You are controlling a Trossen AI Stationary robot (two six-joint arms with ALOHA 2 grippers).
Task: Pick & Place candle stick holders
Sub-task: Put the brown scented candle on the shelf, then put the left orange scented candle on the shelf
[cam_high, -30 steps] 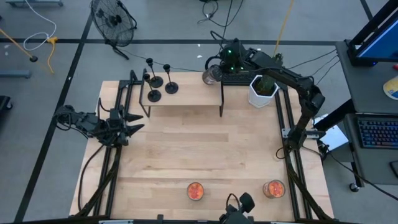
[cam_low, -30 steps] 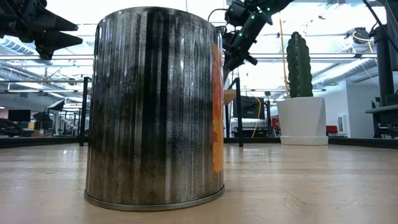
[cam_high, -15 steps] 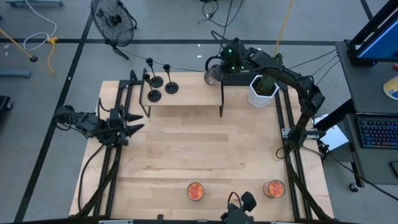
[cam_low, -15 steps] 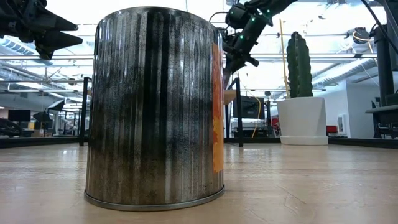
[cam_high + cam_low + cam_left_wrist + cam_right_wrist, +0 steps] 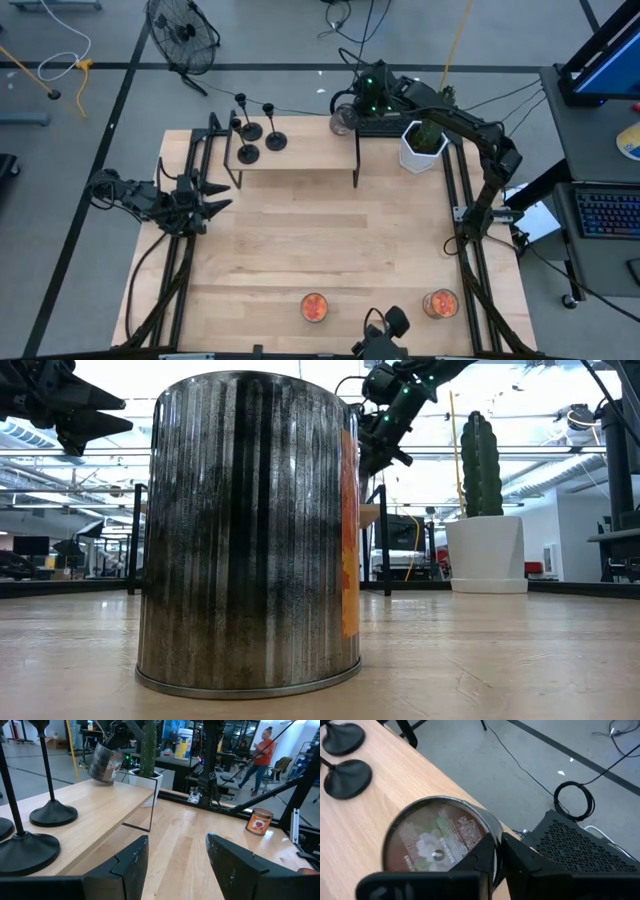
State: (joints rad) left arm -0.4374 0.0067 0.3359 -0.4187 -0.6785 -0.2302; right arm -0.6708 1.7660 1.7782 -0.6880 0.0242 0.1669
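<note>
Candle stick holders [image 5: 247, 153], three of them and all black, stand upright in a close cluster on the left end of a raised wooden shelf [image 5: 300, 160] at the far side of the table [image 5: 320, 240]. Each rests on its round disc base, and none is touched by either arm. In the left wrist view two of them [image 5: 52, 814] show near the camera, with thin stems rising out of frame. In the right wrist view two disc bases [image 5: 347, 777] lie on the wood well apart from the jar.

At the shelf's far right corner, the right tool [image 5: 347, 118] grips a silvery glass jar [image 5: 342, 122]. The right wrist view shows its fingers [image 5: 520, 865] pinched close together on the rim of the jar [image 5: 437, 840], one on each side of the glass wall. From the left wrist view the jar [image 5: 105, 762] hangs tilted; whether its bottom touches the shelf I cannot tell.

Over the table's left edge, beside the shelf's left legs, the left tool [image 5: 212, 205] waits with its fingers [image 5: 135, 860] half open and nothing between them.

A cactus in a white pot [image 5: 422, 143] stands just right of the shelf. Two orange-filled jars [image 5: 314, 307] [image 5: 440, 303] sit near the table's front edge; one [image 5: 250, 530] fills the low view.
</note>
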